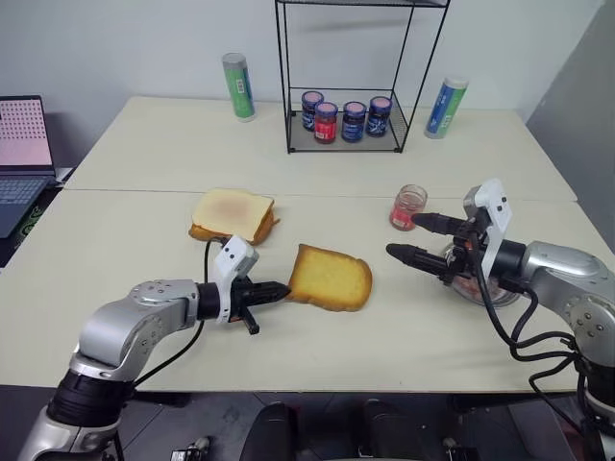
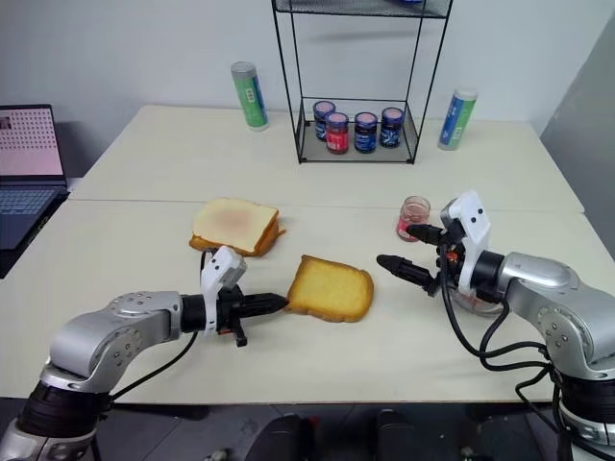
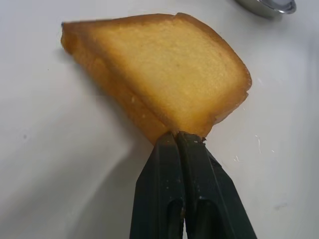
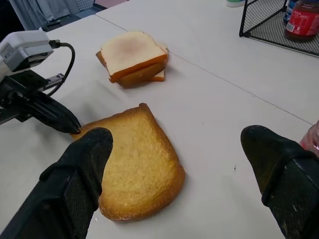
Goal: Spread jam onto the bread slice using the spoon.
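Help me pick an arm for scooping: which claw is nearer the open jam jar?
Right. The right claw hangs open just beside the jam jar, while the left claw sits shut at the bread slice's near corner.

A lab or office room: plain pale tables (image 1: 144, 230), an open laptop (image 1: 21, 154), and bare walls.

Bright even indoor light, soft shadows on the table (image 1: 144, 230), sharp views, slight wrist-view blur
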Controlling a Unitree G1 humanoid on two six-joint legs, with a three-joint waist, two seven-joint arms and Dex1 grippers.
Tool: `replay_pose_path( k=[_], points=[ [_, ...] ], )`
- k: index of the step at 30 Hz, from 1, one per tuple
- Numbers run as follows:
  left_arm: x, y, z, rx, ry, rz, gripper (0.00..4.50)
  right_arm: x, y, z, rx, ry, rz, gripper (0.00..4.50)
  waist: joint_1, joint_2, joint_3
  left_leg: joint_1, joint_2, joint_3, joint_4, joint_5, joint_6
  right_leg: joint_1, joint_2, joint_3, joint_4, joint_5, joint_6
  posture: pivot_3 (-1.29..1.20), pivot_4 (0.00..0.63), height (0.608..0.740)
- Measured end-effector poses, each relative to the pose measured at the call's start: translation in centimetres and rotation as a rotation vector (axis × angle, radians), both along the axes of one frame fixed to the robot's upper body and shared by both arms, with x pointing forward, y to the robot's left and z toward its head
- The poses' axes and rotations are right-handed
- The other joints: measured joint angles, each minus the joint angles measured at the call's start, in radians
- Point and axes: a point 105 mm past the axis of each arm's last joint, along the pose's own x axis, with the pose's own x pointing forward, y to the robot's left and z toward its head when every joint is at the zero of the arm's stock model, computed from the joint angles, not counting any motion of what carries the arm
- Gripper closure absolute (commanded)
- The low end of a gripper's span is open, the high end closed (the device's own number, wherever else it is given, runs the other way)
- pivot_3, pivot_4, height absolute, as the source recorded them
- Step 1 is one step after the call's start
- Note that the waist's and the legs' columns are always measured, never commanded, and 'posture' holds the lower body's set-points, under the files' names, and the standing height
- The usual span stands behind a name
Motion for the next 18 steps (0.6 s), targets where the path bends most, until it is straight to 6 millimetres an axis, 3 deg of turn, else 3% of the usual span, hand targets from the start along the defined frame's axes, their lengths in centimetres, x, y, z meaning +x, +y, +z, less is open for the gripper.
replay_pose_path(
  k=[5, 8, 16, 18],
  points=[
    [0.0, 1.4, 0.4, 0.032, -0.02, 0.024, 4.47, 0.1, -0.4, 0.3, -0.004, -0.009, -0.015, 0.0, 0.003, 0.0, 0.0, 0.0, 0.0, 0.0, 0.0, 0.0, 0.0, 0.0, 0.0, 0.0, 0.0, 0.0, 0.0, 0.0, 0.15, 0.74],
    [0.6, 1.9, -0.8, 0.057, -0.021, 0.06, 4.47, 0.1, -0.5, 0.3, -0.005, -0.008, -0.015, 0.0, 0.005, 0.0, 0.0, 0.0, -0.001, 0.0, 0.0, 0.0, 0.0, 0.0, 0.0, 0.0, 0.0, 0.0, 0.0, 0.0, 0.15, 0.74],
    [0.4, 1.0, -1.8, 0.036, -0.01, 0.046, 4.47, 0.1, -0.7, 0.3, -0.019, -0.008, -0.024, 0.0, 0.007, 0.0, 0.0, 0.0, -0.001, 0.0, 0.0, 0.0, 0.0, 0.0, 0.0, 0.0, 0.0, 0.0, 0.0, 0.0, 0.15, 0.74],
    [0.4, 0.8, -1.8, 0.028, -0.009, 0.041, 4.09, 0.1, -0.8, 0.3, -0.02, -0.007, -0.025, 0.0, 0.008, 0.0, 0.0, 0.0, -0.001, 0.0, 0.0, 0.0, 0.0, 0.0, -0.001, 0.0, 0.0, 0.0, 0.0, 0.0, 0.15, 0.74]
  ],
)
